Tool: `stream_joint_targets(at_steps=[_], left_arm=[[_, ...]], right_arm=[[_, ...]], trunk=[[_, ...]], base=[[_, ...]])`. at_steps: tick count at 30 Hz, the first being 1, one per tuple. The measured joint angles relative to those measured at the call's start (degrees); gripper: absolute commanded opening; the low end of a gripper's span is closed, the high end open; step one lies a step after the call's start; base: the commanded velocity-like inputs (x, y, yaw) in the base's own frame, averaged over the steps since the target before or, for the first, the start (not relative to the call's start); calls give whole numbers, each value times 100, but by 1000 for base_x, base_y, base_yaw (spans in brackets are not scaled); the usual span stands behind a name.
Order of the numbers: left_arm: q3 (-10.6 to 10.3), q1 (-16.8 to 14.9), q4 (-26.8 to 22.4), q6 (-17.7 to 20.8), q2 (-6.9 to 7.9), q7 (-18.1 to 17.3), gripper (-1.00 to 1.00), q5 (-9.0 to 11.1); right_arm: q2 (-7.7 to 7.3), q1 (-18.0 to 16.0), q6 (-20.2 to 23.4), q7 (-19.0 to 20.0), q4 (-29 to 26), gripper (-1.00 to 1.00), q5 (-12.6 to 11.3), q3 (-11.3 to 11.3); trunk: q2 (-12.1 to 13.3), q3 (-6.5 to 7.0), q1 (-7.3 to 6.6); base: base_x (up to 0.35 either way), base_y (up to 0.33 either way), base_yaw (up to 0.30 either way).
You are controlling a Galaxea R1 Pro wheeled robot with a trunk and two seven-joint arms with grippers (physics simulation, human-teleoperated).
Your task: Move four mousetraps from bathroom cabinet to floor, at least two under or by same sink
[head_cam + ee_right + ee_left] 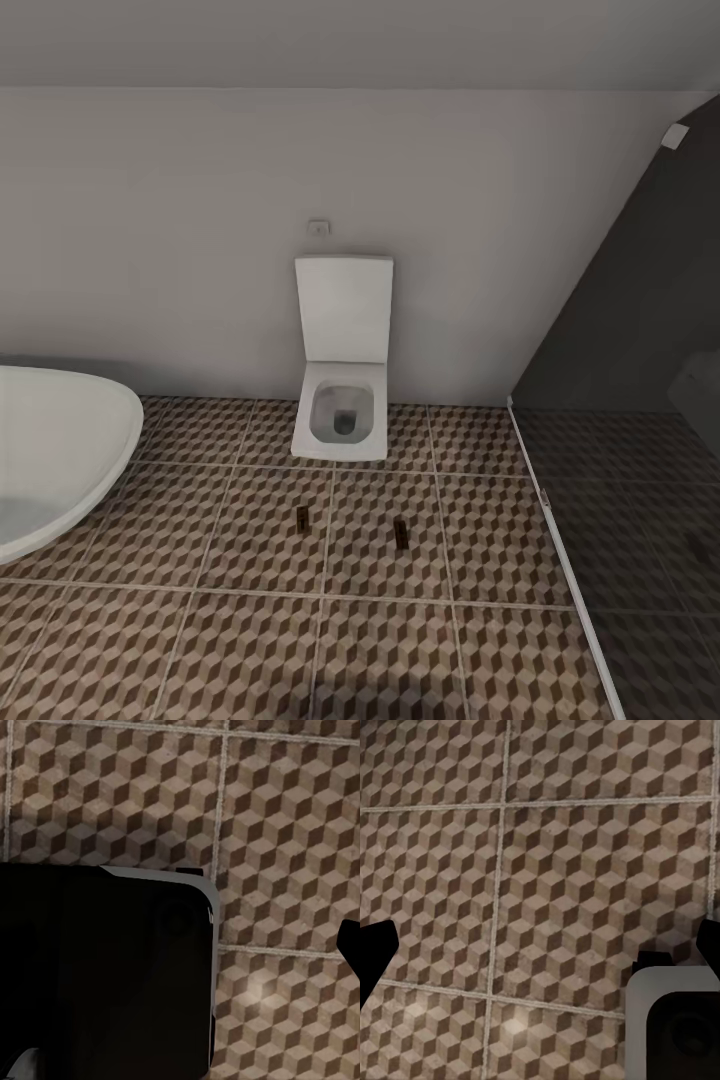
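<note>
Flat, even render lighting, soft overall; slightly blurry (low-res look). Faint glare spot on the bathroom floor (514, 1026) in both wrist views. Dim grey behind glass panel (640, 420) at right.

Plain pale wall (180, 230) ahead, under a level ceiling. A white square toilet (342, 405) sits against it, lid up, with a small flush plate (319, 228) on the wall above. At the left curves the rim of a white tub (70, 440). Cube-patterned brown-and-beige tiles (250, 640) cover the floor, with light grout lines. A dark glass panel (640, 400) closes off the right side.
</note>
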Motion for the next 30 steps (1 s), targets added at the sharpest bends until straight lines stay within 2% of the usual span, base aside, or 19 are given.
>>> stream_joint_targets(at_steps=[30], left_arm=[[0,0,0,0,2,0,100,0]], right_arm=[[0,0,0,0,0,100,0,-1]], trunk=[[0,0,0]], base=[[0,0,0]])
